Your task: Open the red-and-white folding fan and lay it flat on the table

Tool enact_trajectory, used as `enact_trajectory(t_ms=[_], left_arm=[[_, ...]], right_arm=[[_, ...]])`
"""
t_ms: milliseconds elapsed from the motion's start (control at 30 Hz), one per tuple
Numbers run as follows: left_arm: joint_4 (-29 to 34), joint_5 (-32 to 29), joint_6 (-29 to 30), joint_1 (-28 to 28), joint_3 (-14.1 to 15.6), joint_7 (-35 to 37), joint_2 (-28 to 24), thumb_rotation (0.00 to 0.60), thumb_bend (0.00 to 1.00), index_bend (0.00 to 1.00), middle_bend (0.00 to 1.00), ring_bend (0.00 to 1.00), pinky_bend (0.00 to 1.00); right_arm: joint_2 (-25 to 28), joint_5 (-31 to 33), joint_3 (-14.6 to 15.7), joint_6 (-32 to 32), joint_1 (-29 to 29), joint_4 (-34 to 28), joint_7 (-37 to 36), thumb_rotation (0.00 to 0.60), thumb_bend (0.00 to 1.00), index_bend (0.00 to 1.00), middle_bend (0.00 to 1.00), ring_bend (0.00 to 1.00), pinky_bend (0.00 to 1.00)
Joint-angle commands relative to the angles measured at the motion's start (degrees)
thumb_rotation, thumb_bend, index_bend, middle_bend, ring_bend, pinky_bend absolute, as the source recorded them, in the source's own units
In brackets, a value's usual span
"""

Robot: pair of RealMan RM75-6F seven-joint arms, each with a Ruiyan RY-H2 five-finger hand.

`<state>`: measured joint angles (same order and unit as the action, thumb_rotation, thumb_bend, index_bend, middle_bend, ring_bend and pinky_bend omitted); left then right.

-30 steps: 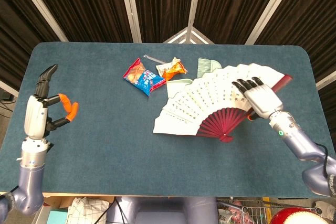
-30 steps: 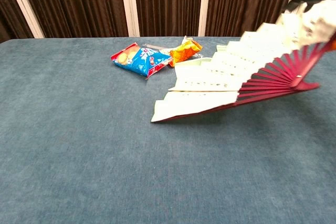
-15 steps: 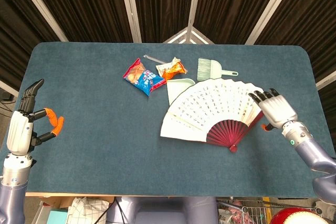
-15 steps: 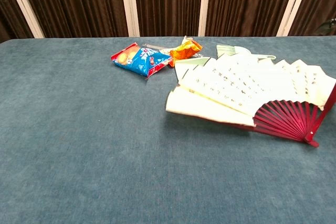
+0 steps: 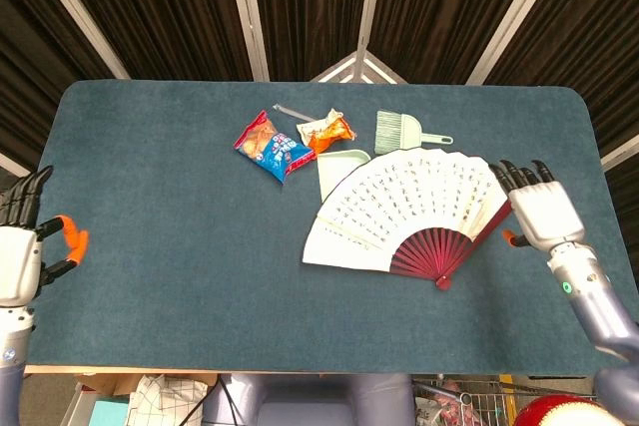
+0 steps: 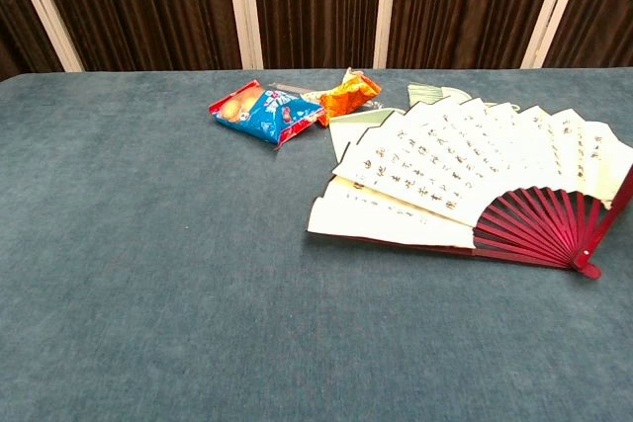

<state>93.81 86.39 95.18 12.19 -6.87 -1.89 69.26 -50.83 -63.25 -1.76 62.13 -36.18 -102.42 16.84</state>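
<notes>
The fan (image 5: 399, 212) lay wide open and flat on the blue surface (image 5: 160, 197), toward my right side. Its white paper with small black writing spread out in a big curve, and its red sticks met at one corner near the front edge.

My right hand (image 5: 541, 209) was just beside the fan's right edge. Its fingers were apart and it held nothing. I could not tell if it touched the fan's red end stick.

My left hand (image 5: 22, 248) was far off at the left edge of the surface, with fingers apart and nothing in it.

Behind the fan lay a blue snack bag (image 5: 272, 147), an orange snack bag (image 5: 327, 129), a small green brush (image 5: 404, 132) and a pale green dustpan (image 5: 337, 167). The fan covered part of the dustpan.
</notes>
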Motion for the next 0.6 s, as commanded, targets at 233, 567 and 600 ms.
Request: enact_trajectory(t_ms=[233,567,600], left_arm=[[6.16,-10.53,-1.58,-7.58,3.16,-7.59,-6.31,0.600,0.53,0.17,0.01,0.00,0.00],[3.34,-8.08,-0.51,-10.01,3.00,0.90,-8.73,0.600,0.53,0.17,0.00,0.00,0.00],[3.25,-7.74,-0.83,-10.06,2.99,2.08,-9.20,0.600,0.53,0.17,0.00,0.00,0.00]], right_arm=[[-7.60,-16.54,4.30,28.23,20.58,-0.89,-12.20,0.600,0.23,0.14,0.09,0.19,0.09],[-9.51,-19.96,4.95,31.71,26.23,5.20,-13.64,0.600,0.24,0.15,0.09,0.16,0.07],[-9.26,-20.08,4.69,31.85,26.58,5.05,-13.68,0.600,0.24,0.15,0.09,0.16,0.07]])
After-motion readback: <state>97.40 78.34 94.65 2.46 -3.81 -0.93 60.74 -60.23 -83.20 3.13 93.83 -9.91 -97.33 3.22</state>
